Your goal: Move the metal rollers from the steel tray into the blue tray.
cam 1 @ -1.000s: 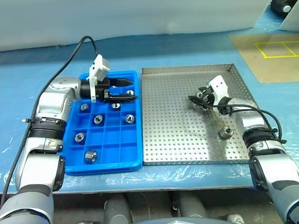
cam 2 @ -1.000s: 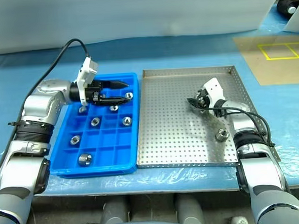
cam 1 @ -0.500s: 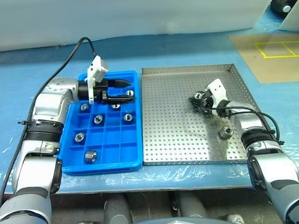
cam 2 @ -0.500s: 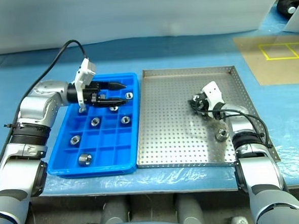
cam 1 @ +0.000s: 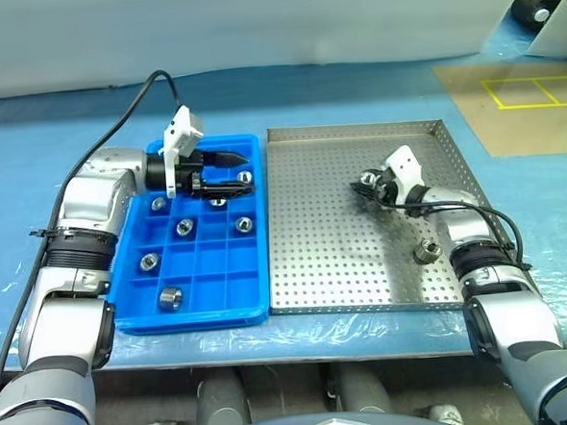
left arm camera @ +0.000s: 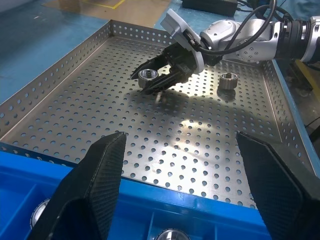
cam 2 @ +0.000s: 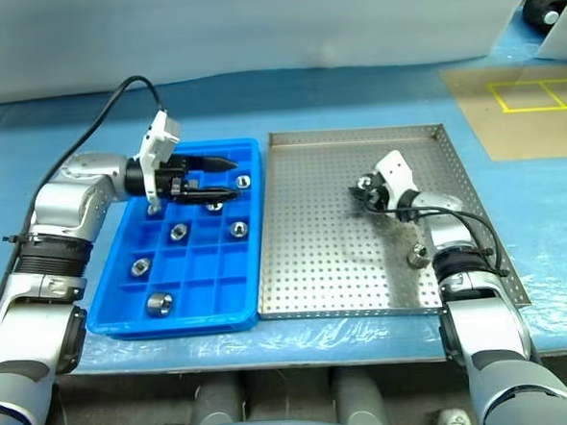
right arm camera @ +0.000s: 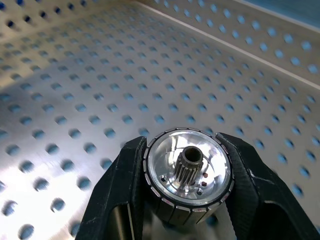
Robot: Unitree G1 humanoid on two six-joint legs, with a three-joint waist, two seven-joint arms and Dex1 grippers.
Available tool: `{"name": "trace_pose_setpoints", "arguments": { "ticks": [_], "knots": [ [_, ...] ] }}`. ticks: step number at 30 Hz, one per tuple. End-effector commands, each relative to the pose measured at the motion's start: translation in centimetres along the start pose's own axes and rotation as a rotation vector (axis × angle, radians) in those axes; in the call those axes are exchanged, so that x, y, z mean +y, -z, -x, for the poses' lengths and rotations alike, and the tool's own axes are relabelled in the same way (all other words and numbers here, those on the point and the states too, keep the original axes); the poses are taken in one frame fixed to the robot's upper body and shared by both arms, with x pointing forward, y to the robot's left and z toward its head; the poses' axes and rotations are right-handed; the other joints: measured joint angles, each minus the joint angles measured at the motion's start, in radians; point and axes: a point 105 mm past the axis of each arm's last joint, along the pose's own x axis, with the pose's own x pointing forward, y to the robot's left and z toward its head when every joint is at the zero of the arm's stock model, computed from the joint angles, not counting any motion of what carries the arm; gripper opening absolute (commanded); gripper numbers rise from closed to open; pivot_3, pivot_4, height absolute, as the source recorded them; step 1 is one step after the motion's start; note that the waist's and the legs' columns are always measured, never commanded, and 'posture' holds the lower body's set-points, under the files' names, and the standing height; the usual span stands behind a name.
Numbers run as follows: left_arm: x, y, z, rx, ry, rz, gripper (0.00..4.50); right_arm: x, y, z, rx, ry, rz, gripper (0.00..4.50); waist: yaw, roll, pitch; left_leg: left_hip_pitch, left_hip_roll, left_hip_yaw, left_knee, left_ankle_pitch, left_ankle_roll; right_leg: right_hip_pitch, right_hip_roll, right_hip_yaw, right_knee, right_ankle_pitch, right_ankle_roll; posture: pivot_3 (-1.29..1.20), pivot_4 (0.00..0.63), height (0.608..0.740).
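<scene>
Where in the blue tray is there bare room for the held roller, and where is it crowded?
Free: in the blue tray, the near compartments beside the steel tray, in front of the middle-row rollers. The steel tray's left half is bare for the right gripper with its roller to cross. Crowded: the far end, rollers around the open left gripper.

R gripper (left arm camera: 150,80) w/ roller (left arm camera: 148,75)

The left wrist view's lower edge crops two rollers (left arm camera: 171,235).

blue tray (cam 1: 195,305) left of steel tray (cam 1: 325,268)
</scene>
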Motion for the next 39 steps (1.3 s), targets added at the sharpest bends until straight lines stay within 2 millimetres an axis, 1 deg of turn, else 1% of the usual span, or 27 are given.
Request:
{"name": "trace_pose_setpoints", "arguments": {
  "ticks": [1, 3, 5, 8, 10, 13, 17, 23, 25, 27, 31, 34, 36, 39],
  "knots": [
    [0.2, -1.4, 2.1, -0.014, -0.057, -0.057, 3.72, 2.3, -6.3, -1.2, -0.166, -0.148, 0.086, 1.7, 0.001, 0.0, 0.0, 0.0, 0.0, 0.0, -0.001, 0.0, 0.0, 0.0, 0.0, 0.0, 0.0, 0.0, 0.0, -0.07, 0.15, 0.74],
    [0.2, -1.3, 3.0, -0.001, -0.083, -0.06, 3.72, 4.5, -7.7, -1.5, -0.197, -0.25, 0.101, 1.7, 0.003, 0.0, 0.0, 0.0, 0.0, 0.0, -0.001, 0.0, 0.0, 0.0, 0.0, 0.0, 0.0, 0.0, 0.0, -0.05, 0.15, 0.74],
    [0.0, -1.1, 4.0, 0.004, -0.106, -0.053, 3.72, 6.9, -8.6, -1.7, -0.206, -0.362, 0.112, 1.7, 0.007, 0.0, 0.0, 0.0, 0.0, 0.0, -0.003, 0.0, 0.0, 0.0, 0.0, -0.001, -0.001, 0.0, 0.0, -0.03, 0.15, 0.74],
    [-0.4, -0.7, 5.5, 0.015, -0.147, -0.031, 3.72, 10.3, -9.5, -1.7, -0.212, -0.517, 0.126, 1.7, 0.017, 0.0, 0.0, 0.0, 0.0, 0.0, -0.007, 0.0, -0.001, 0.0, -0.001, -0.003, -0.003, 0.0, 0.0, 0.02, 0.15, 0.74],
    [-0.8, -0.2, 6.6, 0.026, -0.184, -0.012, 3.72, 12.8, -9.4, -1.5, -0.195, -0.633, 0.134, 1.7, 0.028, 0.0, 0.0, 0.0, 0.0, 0.0, -0.009, 0.0, -0.001, 0.0, -0.001, -0.005, -0.004, 0.0, 0.0, 0.04, 0.15, 0.74],
    [-1.4, 0.1, 7.2, 0.029, -0.215, 0.008, 3.72, 14.8, -8.9, -0.6, -0.164, -0.747, 0.142, 1.7, 0.039, 0.0, 0.0, 0.0, 0.001, -0.001, -0.01, 0.001, -0.002, -0.001, -0.001, -0.008, -0.004, -0.001, -0.001, 0.09, 0.15, 0.74],
    [-2.6, 0.7, 7.3, 0.037, -0.22, 0.038, 3.72, 16.9, -8.5, 0.6, -0.138, -0.873, 0.143, 1.7, 0.064, 0.0, 0.0, -0.001, 0.001, -0.002, -0.01, 0.001, -0.002, 0.0, -0.002, -0.009, -0.004, -0.001, -0.001, 0.13, 0.15, 0.74],
    [-4.4, 1.2, 7.0, 0.053, -0.196, 0.078, 3.72, 19.1, -8.7, 0.8, -0.147, -0.948, 0.143, 1.7, 0.066, 0.0, 0.0, 0.001, 0.002, -0.003, -0.01, 0.003, -0.007, 0.0, -0.002, -0.009, -0.003, -0.001, -0.001, 0.15, 0.15, 0.74],
    [-5.9, 1.5, 6.9, 0.057, -0.143, 0.1, 3.72, 19.7, -8.5, 1.0, -0.146, -0.963, 0.14, 1.7, 0.063, 0.0, 0.0, 0.001, 0.002, -0.003, -0.01, 0.004, -0.007, 0.0, -0.002, -0.009, -0.002, -0.001, -0.001, 0.15, 0.15, 0.74],
    [-7.5, 2.3, 6.9, 0.077, -0.105, 0.126, 3.72, 20.2, -8.3, 1.1, -0.144, -0.975, 0.13, 1.7, 0.06, 0.0, 0.0, 0.001, 0.002, -0.003, -0.01, 0.004, -0.007, -0.001, -0.002, -0.008, -0.003, -0.001, -0.001, 0.16, 0.15, 0.74],
    [-8.9, 2.9, 7.0, 0.1, -0.093, 0.155, 3.72, 20.4, -7.8, 0.8, -0.133, -0.981, 0.113, 1.7, 0.064, 0.0, 0.0, 0.001, 0.003, -0.004, -0.011, 0.004, -0.008, -0.001, -0.001, -0.009, -0.003, -0.002, -0.002, 0.18, 0.15, 0.74],
    [-9.3, 2.9, 7.4, 0.108, -0.105, 0.164, 3.72, 20.8, -7.7, 0.4, -0.129, -0.987, 0.101, 1.7, 0.066, 0.0, 0.0, 0.001, 0.003, -0.005, -0.011, 0.004, -0.008, 0.0, -0.001, -0.009, -0.002, -0.002, -0.002, 0.19, 0.15, 0.74],
    [-9.3, 2.8, 7.5, 0.107, -0.114, 0.163, 3.72, 20.8, -7.6, 0.2, -0.128, -0.991, 0.1, 1.7, 0.066, 0.0, 0.0, 0.001, 0.003, -0.005, -0.011, 0.004, -0.008, 0.0, -0.002, -0.008, -0.002, -0.002, -0.002, 0.2, 0.15, 0.74],
    [-8.9, 2.5, 7.8, 0.104, -0.154, 0.151, 3.72, 21.5, -7.3, -0.1, -0.117, -1.021, 0.091, 1.7, 0.069, 0.0, 0.0, 0.001, 0.003, -0.006, -0.011, 0.004, -0.008, 0.0, -0.002, -0.009, -0.002, -0.002, -0.002, 0.23, 0.15, 0.74]
  ]
}}
